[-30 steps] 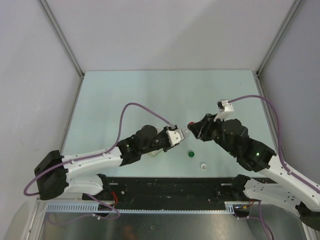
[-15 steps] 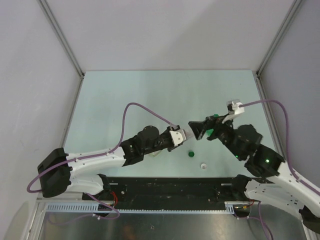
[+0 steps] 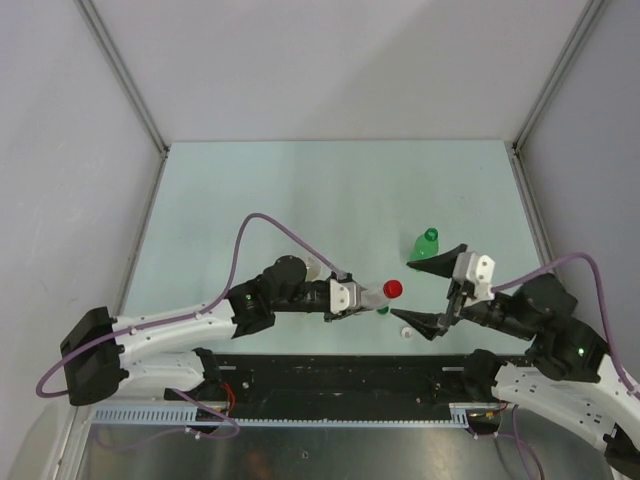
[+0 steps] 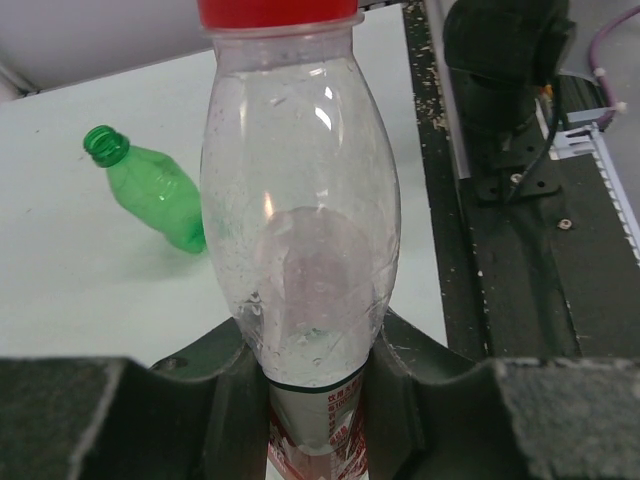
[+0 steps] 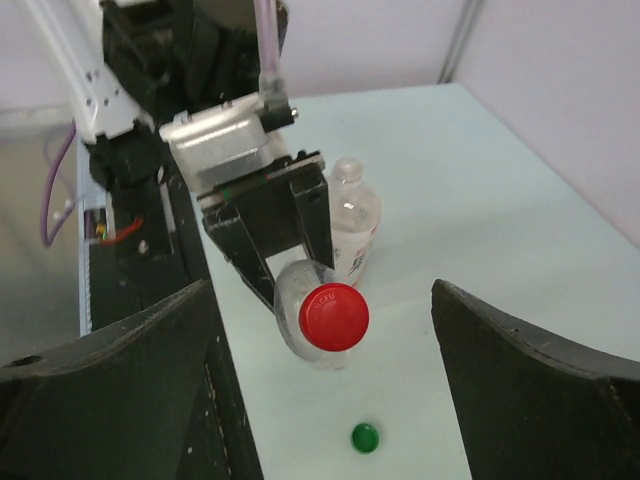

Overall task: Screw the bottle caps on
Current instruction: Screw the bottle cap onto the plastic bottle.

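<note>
Clamping the bottle (image 4: 300,200) with left fingers (image 4: 60,420), right fingers (image 5: 540,390) apart, I judge red cap (image 5: 334,316) on, green cap (image 5: 365,437) and white cap (image 3: 407,331) undone.

Red-and-white label (image 4: 318,445) on clear bottle (image 4: 300,230), small dark print, too blurred to read

Right gripper (image 3: 404,291), fingers (image 3: 437,255) newly spread wide, now back from the red cap (image 3: 393,288) on the bottle (image 4: 300,200).
</note>
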